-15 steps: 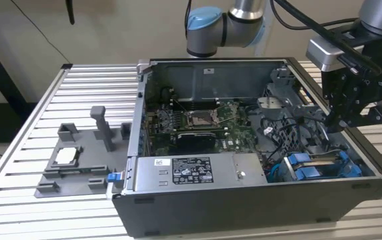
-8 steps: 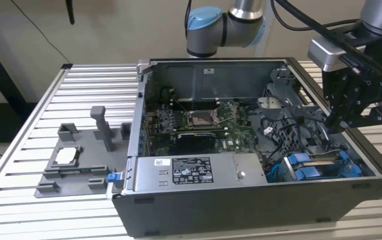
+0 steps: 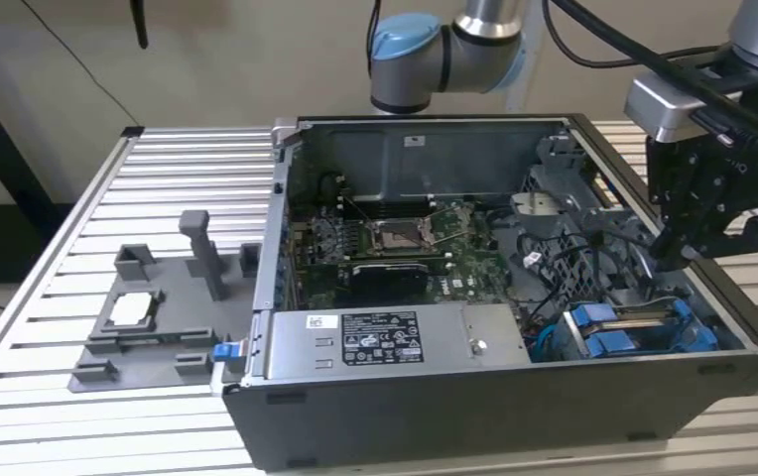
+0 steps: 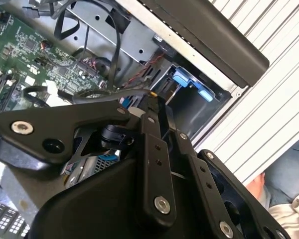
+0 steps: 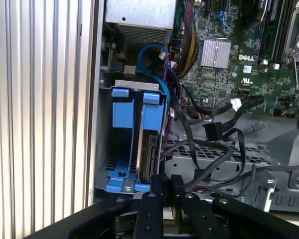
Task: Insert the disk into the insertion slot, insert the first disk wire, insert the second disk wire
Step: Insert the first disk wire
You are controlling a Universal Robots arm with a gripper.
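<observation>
Gripper fingers together, black cable clamped; disk stands edge-on just ahead of tips, long axis running away from gripper, loose wires adj.

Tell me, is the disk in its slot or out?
In. The disk stands on edge inside the insertion slot, framed by its blue carrier.
</observation>
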